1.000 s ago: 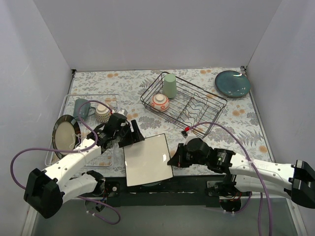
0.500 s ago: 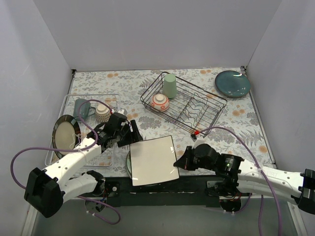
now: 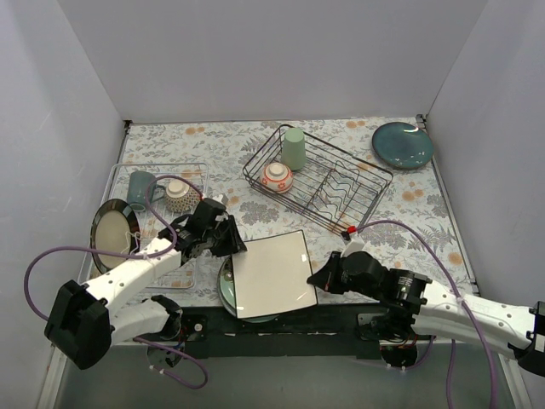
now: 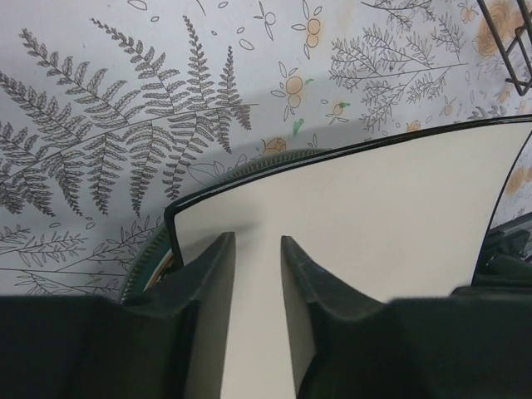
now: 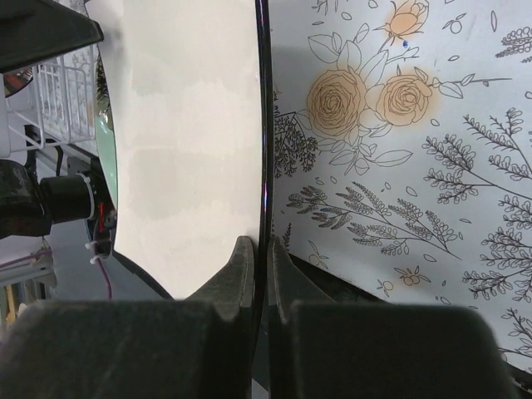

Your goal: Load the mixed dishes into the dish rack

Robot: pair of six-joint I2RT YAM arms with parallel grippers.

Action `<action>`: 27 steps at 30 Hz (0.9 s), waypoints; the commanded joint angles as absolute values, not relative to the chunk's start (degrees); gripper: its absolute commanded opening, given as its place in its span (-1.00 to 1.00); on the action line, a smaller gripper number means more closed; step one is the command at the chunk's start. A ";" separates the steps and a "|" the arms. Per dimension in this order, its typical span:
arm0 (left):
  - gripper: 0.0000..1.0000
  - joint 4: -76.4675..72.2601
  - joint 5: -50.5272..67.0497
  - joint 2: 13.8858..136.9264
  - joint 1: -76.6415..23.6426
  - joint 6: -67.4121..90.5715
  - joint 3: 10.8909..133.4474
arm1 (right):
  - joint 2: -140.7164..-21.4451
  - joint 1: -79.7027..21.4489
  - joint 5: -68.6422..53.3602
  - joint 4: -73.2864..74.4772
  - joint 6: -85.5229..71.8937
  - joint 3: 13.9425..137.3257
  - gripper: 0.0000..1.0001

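Observation:
The large white square plate (image 3: 272, 273) is held by its right edge in my right gripper (image 3: 317, 279), which is shut on its rim (image 5: 260, 245). It hangs tilted over a round light green plate (image 3: 224, 285) at the table's near edge. My left gripper (image 3: 232, 243) is at the plate's left corner, with its jaws open over the white surface (image 4: 382, 216) and gripping nothing (image 4: 258, 245). The green plate's rim shows beneath (image 4: 150, 258). The black wire dish rack (image 3: 375, 175) at the back holds the pale green cup (image 3: 294, 147) and the red-orange bowl (image 3: 277, 176).
A pale wire tray (image 3: 197, 167) on the left holds a teal mug (image 3: 140, 186) and a patterned cup (image 3: 177, 196). A black-rimmed plate (image 3: 111, 232) leans against it. A dark teal plate (image 3: 402, 145) lies at the back right.
The white plate has moved right and toward the rack in my right gripper, uncovering the green plate beneath. My left gripper has stayed nearly in place, its jaws partly closing.

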State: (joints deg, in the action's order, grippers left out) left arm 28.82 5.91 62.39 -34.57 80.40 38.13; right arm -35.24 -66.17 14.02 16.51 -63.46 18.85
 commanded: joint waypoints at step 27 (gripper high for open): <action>-0.93 24.79 4.57 67.94 -40.34 84.11 34.80 | -46.40 -64.95 14.43 -2.62 -49.75 18.02 0.20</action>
State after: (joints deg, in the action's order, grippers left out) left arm 23.22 6.70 66.67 -39.92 84.51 36.36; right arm -44.80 -65.80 15.90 5.48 -53.10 18.83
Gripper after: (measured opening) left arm 0.039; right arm 0.599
